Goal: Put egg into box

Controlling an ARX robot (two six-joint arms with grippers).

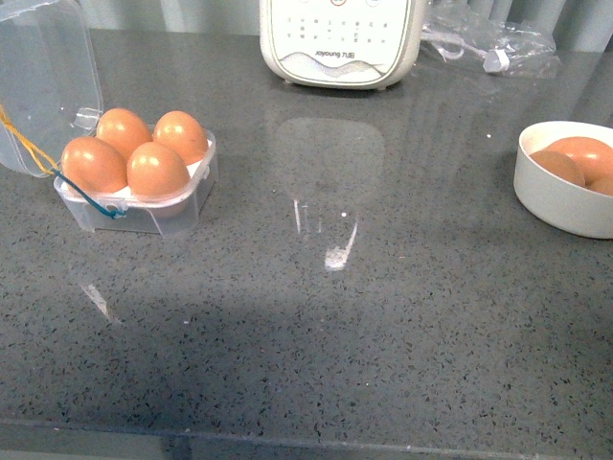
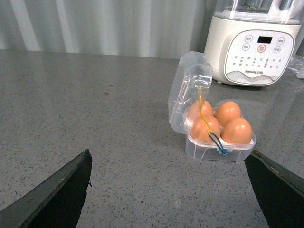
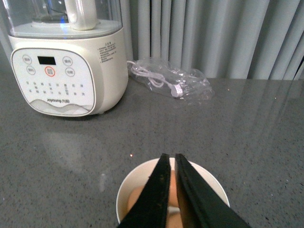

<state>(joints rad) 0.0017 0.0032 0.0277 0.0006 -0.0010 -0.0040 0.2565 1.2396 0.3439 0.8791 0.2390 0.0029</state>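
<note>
The clear box stands at the left of the grey counter with its lid open. Every slot holds a brown egg. In the left wrist view the box and its eggs lie ahead of my left gripper, which is open, empty and apart from it. My right gripper is shut and hovers over the white bowl, with brown eggs showing under the fingers. Nothing shows between its fingertips. The bowl with its eggs sits at the right edge. Neither gripper shows in the front view.
A white blender-like appliance stands at the back middle; it also shows in the left wrist view and the right wrist view. A clear plastic bag with a cable lies behind the bowl. Grey curtains hang behind the counter.
</note>
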